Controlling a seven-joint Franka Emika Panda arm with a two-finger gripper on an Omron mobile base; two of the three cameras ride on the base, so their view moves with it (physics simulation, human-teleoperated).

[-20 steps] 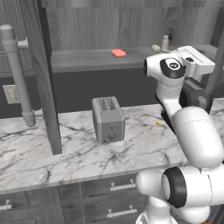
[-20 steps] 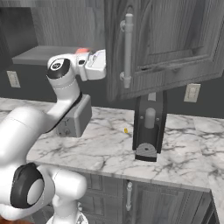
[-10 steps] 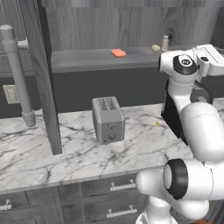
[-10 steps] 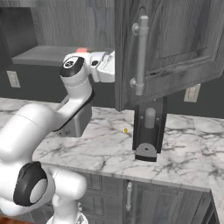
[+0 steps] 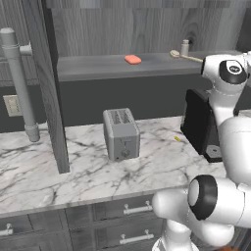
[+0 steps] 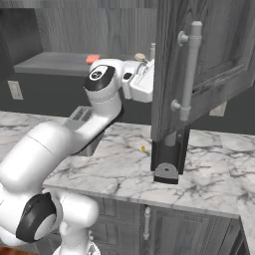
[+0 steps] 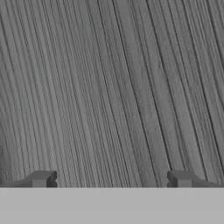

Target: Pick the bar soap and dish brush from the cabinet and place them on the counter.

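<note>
The cabinet (image 5: 147,29) stands with its left door swung wide and its right door partly open, which leaves the grey shelf exposed and both task items reachable from the front. The bar soap (image 5: 132,60) lies flat near the middle of that shelf, well apart from the dish brush (image 5: 184,56), which rests toward the shelf's right end with its round head beside a small beige bottle (image 5: 185,47) and its thin handle running out to the right. Neither has been lifted yet, so the counter (image 5: 88,174) carries only what belongs there: a toaster (image 5: 121,133) near its back edge, a dark coffee machine (image 5: 198,125) toward the right end, and a tiny yellow speck (image 5: 177,138) between them. The gripper (image 7: 111,180) is spread wide with nothing between its fingertips, and the hand view faces dark wood grain at close range, probably the inner face of the right door (image 6: 174,64), against which the wrist sits in the right base view. That suggests the hand is pointed away from the shelf and must turn toward the brush, the closer of the two items, before any grasp.
</note>
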